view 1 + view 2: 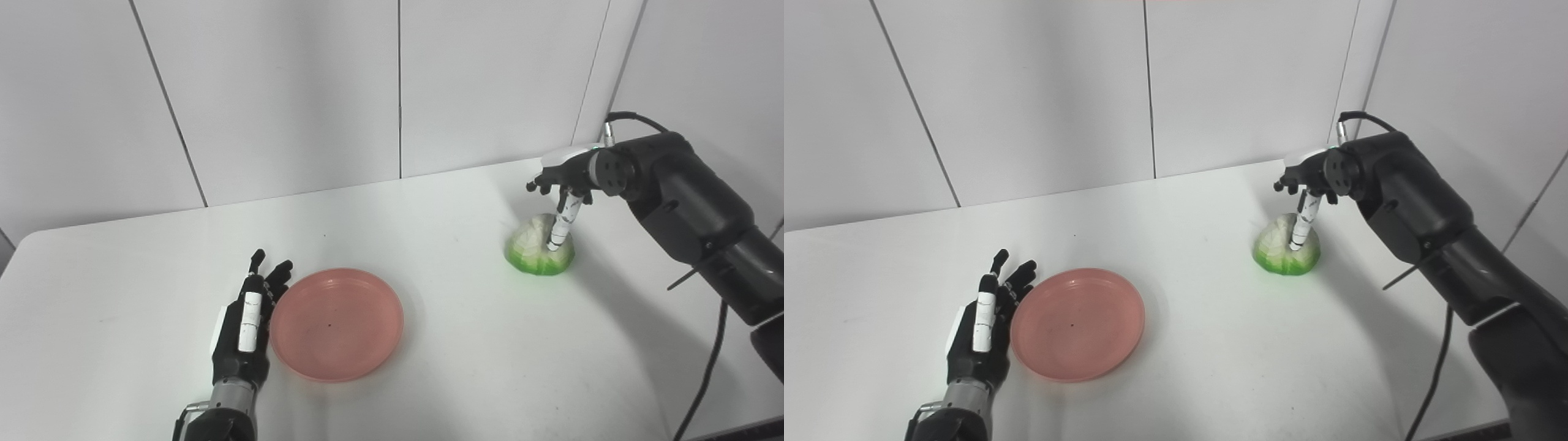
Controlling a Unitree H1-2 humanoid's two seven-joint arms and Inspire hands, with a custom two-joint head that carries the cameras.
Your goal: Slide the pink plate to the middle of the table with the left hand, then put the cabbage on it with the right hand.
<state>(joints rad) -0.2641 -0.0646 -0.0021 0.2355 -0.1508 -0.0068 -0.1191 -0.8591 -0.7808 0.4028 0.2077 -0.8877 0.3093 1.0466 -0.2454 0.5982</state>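
The pink plate (337, 323) lies on the white table (465, 367), left of the middle. My left hand (245, 324) lies flat and open, its fingers stretched along the plate's left rim. The cabbage (539, 248), pale on top and green at the base, rests on the table at the right back. My right hand (566, 184) hangs just above it, with one white finger (560, 229) pointing down onto the cabbage's near face. The other fingers are in view above the cabbage by the wrist, and the hand is still part open, not yet gripping.
The grey panelled wall (398, 92) stands close behind the table's back edge. A black cable (704, 380) hangs from my right forearm at the table's right edge. Bare white tabletop lies between the plate and the cabbage.
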